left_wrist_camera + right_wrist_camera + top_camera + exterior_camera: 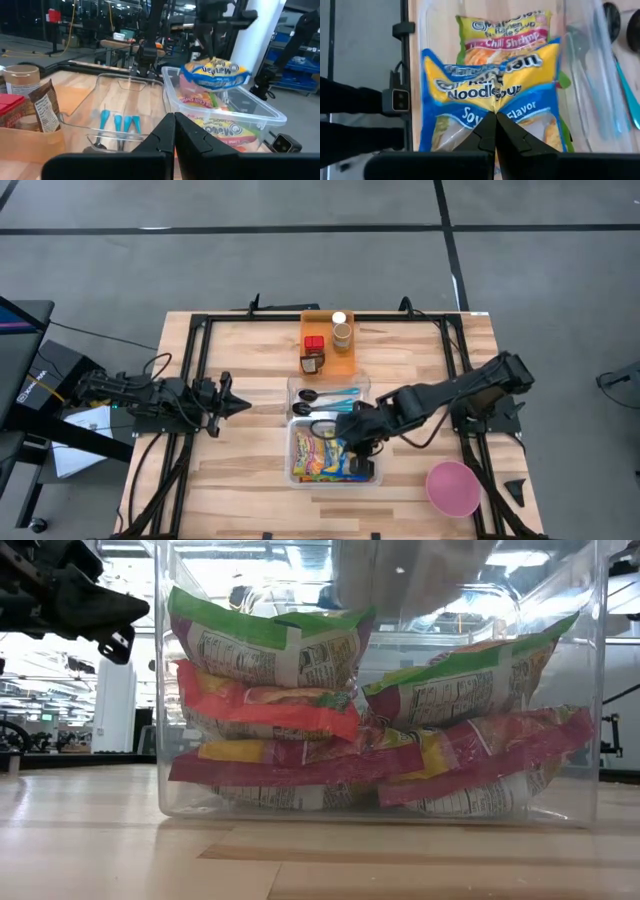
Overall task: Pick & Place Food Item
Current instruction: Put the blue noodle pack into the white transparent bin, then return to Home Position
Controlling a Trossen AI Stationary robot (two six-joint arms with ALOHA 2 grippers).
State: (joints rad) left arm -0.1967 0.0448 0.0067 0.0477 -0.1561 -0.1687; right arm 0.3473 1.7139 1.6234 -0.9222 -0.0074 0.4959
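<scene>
A clear bin [293, 450] near the table's middle holds several noodle packets [270, 650]. My right gripper [352, 432] reaches in from the right, slanting down over the bin, and is shut on a blue-and-yellow noodle packet [490, 85]. The left wrist view shows that packet [215, 75] just above the bin's rim [270, 112]. At the table's left, my left gripper [243, 405] is level and shut on nothing, pointing toward the bin. My right gripper [495, 114] pinches the blue-and-yellow packet between its two fingers at the middle of its printed face [495, 102], where the wrapper puckers into creases. The fingers slant down from above. The packet hangs roughly level under them, above the other packets in the bin.
A clear tray with spoons [325, 395] lies just beyond the bin. An orange tray with jars [325, 340] stands at the far edge. A pink bowl [452, 488] sits at the near right. A small black camera [362, 470] is by the bin's near right corner.
</scene>
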